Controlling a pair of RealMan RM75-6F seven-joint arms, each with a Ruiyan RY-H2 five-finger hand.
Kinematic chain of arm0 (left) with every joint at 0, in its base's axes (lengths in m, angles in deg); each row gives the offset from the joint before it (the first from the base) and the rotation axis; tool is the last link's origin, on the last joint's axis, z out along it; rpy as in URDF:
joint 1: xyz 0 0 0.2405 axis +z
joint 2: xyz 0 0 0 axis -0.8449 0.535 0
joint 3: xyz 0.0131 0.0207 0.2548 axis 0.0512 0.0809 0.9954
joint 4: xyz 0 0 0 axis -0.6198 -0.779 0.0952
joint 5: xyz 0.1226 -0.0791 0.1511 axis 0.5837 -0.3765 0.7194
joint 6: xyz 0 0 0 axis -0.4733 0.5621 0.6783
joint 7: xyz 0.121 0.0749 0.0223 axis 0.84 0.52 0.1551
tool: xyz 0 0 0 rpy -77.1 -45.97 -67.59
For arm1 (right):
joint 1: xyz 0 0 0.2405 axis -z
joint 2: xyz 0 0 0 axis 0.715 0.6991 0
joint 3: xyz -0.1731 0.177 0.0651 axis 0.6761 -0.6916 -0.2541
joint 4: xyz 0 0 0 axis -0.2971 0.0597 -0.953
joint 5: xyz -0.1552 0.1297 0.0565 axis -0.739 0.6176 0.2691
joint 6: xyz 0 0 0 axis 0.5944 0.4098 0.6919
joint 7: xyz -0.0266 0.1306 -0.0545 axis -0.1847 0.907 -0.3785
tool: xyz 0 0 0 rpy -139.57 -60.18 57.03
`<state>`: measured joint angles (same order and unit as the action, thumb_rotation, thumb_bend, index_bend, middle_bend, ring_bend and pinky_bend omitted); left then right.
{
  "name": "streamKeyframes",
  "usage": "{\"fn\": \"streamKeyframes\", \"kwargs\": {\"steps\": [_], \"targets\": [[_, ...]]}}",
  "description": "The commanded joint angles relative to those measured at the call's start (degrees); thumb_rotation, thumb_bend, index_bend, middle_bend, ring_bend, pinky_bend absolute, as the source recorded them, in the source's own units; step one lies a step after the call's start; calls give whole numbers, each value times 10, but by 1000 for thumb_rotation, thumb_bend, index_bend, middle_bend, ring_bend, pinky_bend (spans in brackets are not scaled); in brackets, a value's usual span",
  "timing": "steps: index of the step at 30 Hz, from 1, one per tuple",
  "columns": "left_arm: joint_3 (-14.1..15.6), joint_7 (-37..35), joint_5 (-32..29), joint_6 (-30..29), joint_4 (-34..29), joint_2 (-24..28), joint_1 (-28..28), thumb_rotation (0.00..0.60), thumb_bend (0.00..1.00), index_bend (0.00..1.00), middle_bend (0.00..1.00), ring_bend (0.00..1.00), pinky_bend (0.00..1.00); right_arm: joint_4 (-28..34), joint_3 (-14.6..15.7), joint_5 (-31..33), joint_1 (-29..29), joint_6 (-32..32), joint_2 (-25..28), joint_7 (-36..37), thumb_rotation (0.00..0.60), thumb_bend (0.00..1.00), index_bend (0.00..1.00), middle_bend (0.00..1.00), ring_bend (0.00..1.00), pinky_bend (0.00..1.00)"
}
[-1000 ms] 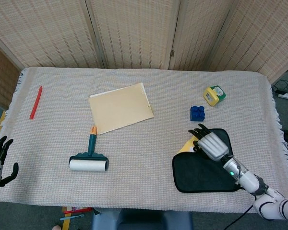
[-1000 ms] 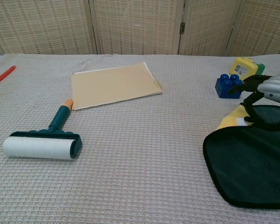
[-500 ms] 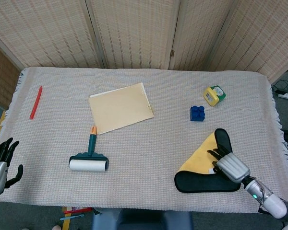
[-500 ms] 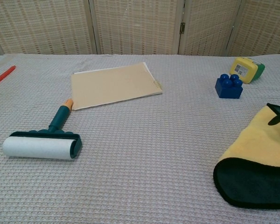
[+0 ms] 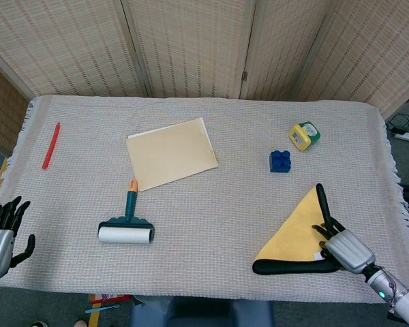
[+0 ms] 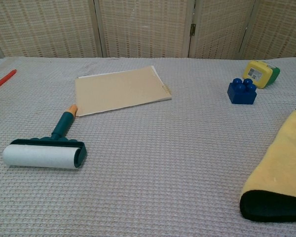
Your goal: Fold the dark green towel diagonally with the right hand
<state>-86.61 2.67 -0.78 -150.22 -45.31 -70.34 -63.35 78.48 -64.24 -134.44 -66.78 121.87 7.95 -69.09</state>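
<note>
Lying near the table's front right edge, the dark green towel [image 5: 296, 235] forms a triangle, yellow side up. The right hand [image 5: 345, 249] pinches its corner; the left hand [image 5: 1, 231] stays empty, fingers apart.

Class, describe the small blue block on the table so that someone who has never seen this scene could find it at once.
Start at the grey woven tablecloth and go to its right half. Just beyond the folded towel, which shows yellow in a triangle, sits the blue block. It has studs on top, unlike the rounded yellow and green tape measure beside it.
</note>
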Motion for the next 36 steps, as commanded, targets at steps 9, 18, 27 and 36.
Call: {"fn": "streamKeyframes", "kwargs": {"steps": [9, 18, 27, 36], "targets": [[2, 11, -2, 7, 2, -7, -3, 518, 597, 0, 5, 0, 0, -37, -3, 10, 34, 3, -3, 15, 600, 429, 671, 150, 142, 0], [3, 14, -1, 8, 2, -8, -4, 522, 597, 0, 4, 0, 0, -55, 1, -8, 45, 11, -9, 44, 600, 428, 671, 149, 141, 0], [5, 14, 0, 9, 0, -8, -4, 518, 597, 0, 4, 0, 0, -59, -6, 4, 57, -4, -11, 32, 600, 428, 477, 68, 106, 0], [6, 9, 2, 9, 0, -6, -4, 518, 596, 0, 4, 0, 0, -25, -14, 2, 59, 3, 5, 43, 600, 428, 46, 1, 70, 0]]}}
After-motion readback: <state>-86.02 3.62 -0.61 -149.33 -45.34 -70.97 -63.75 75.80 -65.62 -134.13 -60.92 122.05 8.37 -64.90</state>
